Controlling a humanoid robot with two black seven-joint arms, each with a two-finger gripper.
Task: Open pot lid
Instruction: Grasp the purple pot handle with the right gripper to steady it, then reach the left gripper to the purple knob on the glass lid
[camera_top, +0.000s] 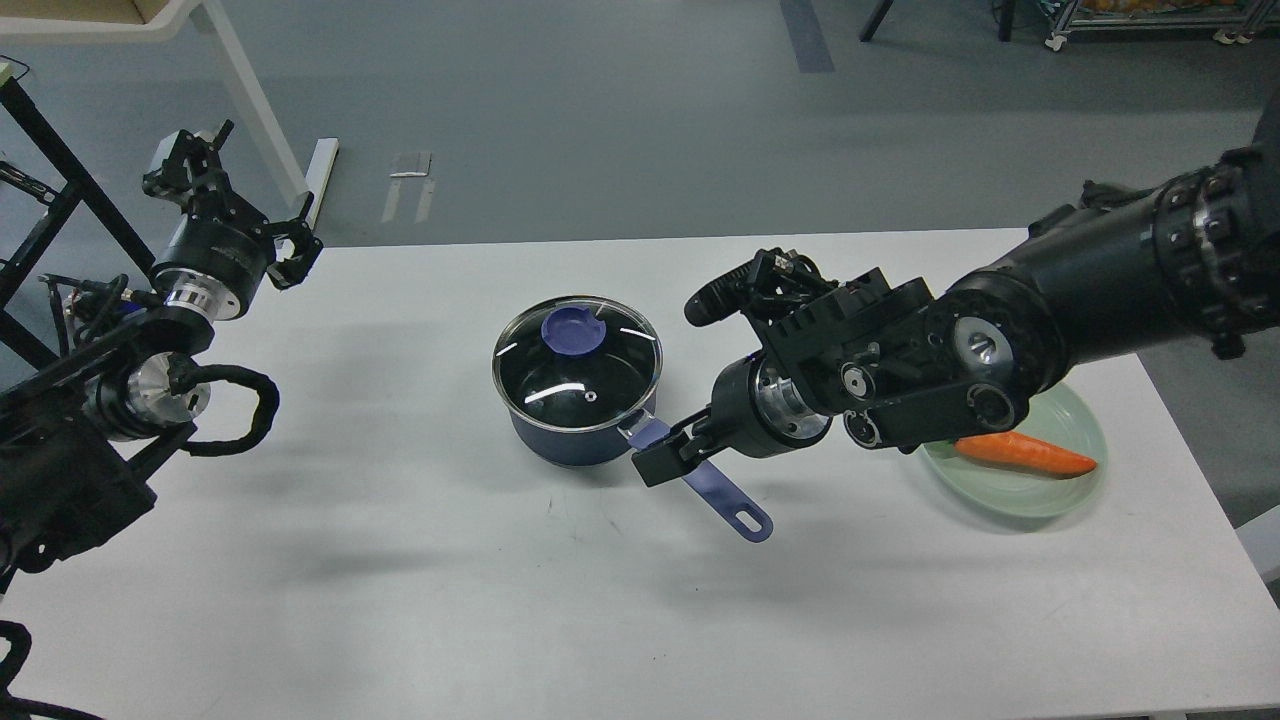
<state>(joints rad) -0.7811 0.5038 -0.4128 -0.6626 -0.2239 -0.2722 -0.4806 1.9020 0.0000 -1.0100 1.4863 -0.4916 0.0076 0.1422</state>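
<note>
Right hand (668, 452) is open at the pot (575, 385) handle, which runs out toward 4 o'clock. The lid (577, 357) sits shut, knob at roughly 10 o'clock from that hand. Left hand (255, 225) hangs released, well apart at 9 o'clock. White tabletop (400, 560), grey floor beyond, green dish (1040, 495) at 3 o'clock.

One head-mounted view only, it looked forward and steeply down over the white table (400, 620), the saucepan (575, 420) sat mid-frame at middle range, both arms came in from the side edges, grey floor filled the top.
</note>
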